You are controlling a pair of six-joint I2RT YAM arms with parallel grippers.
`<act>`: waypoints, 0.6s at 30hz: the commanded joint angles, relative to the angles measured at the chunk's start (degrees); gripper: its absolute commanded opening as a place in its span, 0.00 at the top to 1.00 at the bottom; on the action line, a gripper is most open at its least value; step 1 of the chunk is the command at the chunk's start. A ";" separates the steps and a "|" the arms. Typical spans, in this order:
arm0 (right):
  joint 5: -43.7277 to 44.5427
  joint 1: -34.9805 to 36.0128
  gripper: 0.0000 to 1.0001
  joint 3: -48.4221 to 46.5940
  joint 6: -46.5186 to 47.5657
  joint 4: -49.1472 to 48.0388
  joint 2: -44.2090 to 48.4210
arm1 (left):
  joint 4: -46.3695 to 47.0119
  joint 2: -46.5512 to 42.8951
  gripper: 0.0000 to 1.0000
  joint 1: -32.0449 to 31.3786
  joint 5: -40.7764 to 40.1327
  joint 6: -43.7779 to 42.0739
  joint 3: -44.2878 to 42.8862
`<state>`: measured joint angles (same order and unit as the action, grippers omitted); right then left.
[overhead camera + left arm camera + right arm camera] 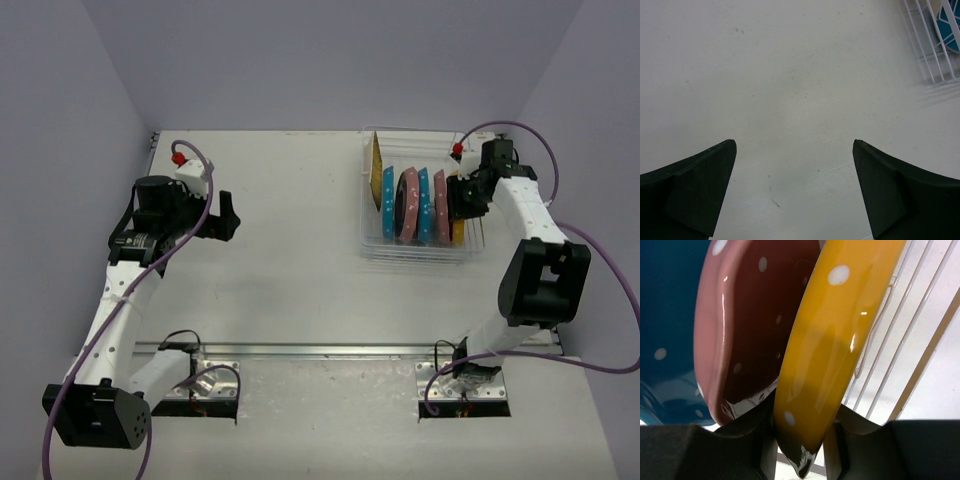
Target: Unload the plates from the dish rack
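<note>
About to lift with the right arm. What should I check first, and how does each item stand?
1. Grip: right pincer straddles the yellow plate at its rim: ok.
2. Only that plate between the fingers, pink plate outside: ok.
3. Gap between pink and yellow plates: cannot tell.
4. Other arm: left pincer open, empty, away from the dish rack: ok.
5. Set-down: table left of the rack bare: ok.

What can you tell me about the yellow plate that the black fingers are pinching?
The yellow plate is glossy, like glazed ceramic, with white polka dots. It stands on edge at the right end of the dish rack, beside its thin bars. The right gripper clamps its rim from both sides. A pink plate stands close beside it; whether they touch is unclear.
</note>
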<state>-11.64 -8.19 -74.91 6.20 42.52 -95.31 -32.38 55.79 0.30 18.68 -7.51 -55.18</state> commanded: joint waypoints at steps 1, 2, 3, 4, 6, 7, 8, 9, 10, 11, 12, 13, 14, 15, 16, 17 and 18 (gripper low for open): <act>1.32 0.53 0.70 0.03 -2.77 -3.35 0.39 | 2.07 -0.91 0.00 -0.30 -0.09 -0.48 -1.45; 0.67 0.54 0.77 -0.19 -3.08 -3.11 0.39 | 2.06 -1.02 0.00 -0.30 -0.20 -0.49 -1.35; -0.15 0.47 0.78 -0.23 -3.27 -2.77 0.53 | 1.91 -1.11 0.00 -0.30 -0.29 -0.56 -1.34; -1.42 0.51 0.82 -0.48 -3.54 -2.34 1.05 | 1.88 -1.18 0.00 -0.30 -0.37 -0.58 -1.27; -2.81 0.49 0.92 -0.87 -4.16 -1.99 1.92 | 1.78 -1.30 0.00 -0.30 -0.40 -0.58 -1.16; -3.57 0.50 0.98 -1.21 -4.45 -1.48 2.62 | 1.76 -1.30 0.00 -0.30 -0.44 -0.58 -1.16; -4.30 0.54 1.00 -1.72 -4.66 -0.87 3.23 | 1.79 -1.30 0.00 -0.30 -0.44 -0.53 -1.16; -4.80 0.54 1.00 -2.26 -4.87 -0.45 3.68 | 1.80 -1.30 0.00 -0.30 -0.36 -0.45 -1.20; -5.42 0.54 1.00 -2.72 -5.10 0.06 4.42 | 1.72 -1.22 0.00 -0.30 -0.33 -0.40 -1.38; -6.28 0.54 1.00 -3.22 -5.41 0.80 5.47 | 1.53 -1.04 0.00 -0.30 -0.39 -0.40 -1.69; -6.29 0.54 1.00 -3.49 -5.59 0.98 5.49 | 1.35 -1.03 0.00 -0.30 -0.40 -0.49 -1.86; -6.56 0.54 1.00 -3.84 -5.76 0.99 6.01 | 1.00 -1.03 0.00 -0.30 -0.40 -0.58 -2.04; -7.35 0.54 1.00 -4.78 -5.76 1.64 7.10 | 0.50 -0.96 0.00 -0.30 -0.69 -0.80 -2.40; -7.71 0.54 1.00 -5.17 -6.00 2.01 7.52 | 0.34 -0.95 0.00 -0.30 -0.89 -0.89 -2.62; -7.99 0.54 1.00 -5.48 -6.70 2.24 7.84 | 0.24 -0.91 0.00 -0.30 -1.04 -0.93 -2.77; -8.40 0.52 1.00 -5.93 -7.69 2.39 8.28 | 0.08 -0.84 0.00 -0.30 -1.10 -0.93 -2.89; -8.95 0.48 1.00 -6.44 -7.97 2.67 8.79 | -0.06 -0.80 0.00 -0.30 -1.10 -0.93 -3.07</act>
<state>-11.53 -8.20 -75.64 2.38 45.74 -92.43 -33.12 55.75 0.30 17.85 -7.67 -55.18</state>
